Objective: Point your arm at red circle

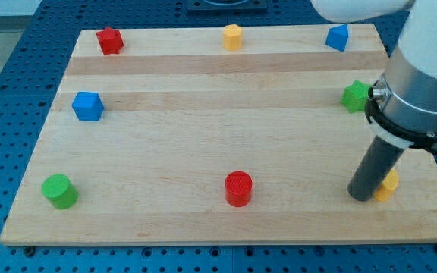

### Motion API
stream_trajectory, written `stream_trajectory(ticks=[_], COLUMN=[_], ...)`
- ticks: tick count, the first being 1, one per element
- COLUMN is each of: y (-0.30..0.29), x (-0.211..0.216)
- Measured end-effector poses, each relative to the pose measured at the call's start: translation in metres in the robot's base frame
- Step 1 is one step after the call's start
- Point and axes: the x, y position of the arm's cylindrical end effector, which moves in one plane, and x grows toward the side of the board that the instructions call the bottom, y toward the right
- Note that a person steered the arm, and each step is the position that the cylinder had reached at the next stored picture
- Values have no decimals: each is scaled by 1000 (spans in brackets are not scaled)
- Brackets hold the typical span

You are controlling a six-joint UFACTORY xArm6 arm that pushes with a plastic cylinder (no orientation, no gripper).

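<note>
My tip (360,198) just beside a partly hidden yellow block (389,185) — red circle (238,188) well apart toward the view's left.

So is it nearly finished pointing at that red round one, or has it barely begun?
Barely begun, it seems. Nothing looks done: my tip sits at the view's lower right, right beside a yellow block that it partly hides. The red circle stands alone at the bottom middle, well to the tip's left, with bare board between. Left to do: slide across toward the view's left until the tip is next to the red circle.
</note>
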Motion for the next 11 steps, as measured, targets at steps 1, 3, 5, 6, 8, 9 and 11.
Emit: stream_trajectory(ticks=[1, 3, 5, 6, 8, 9, 11], y=[-1, -7, -7, -12, -70, -108, -157], x=[0, 33, 48, 48, 48, 48, 31])
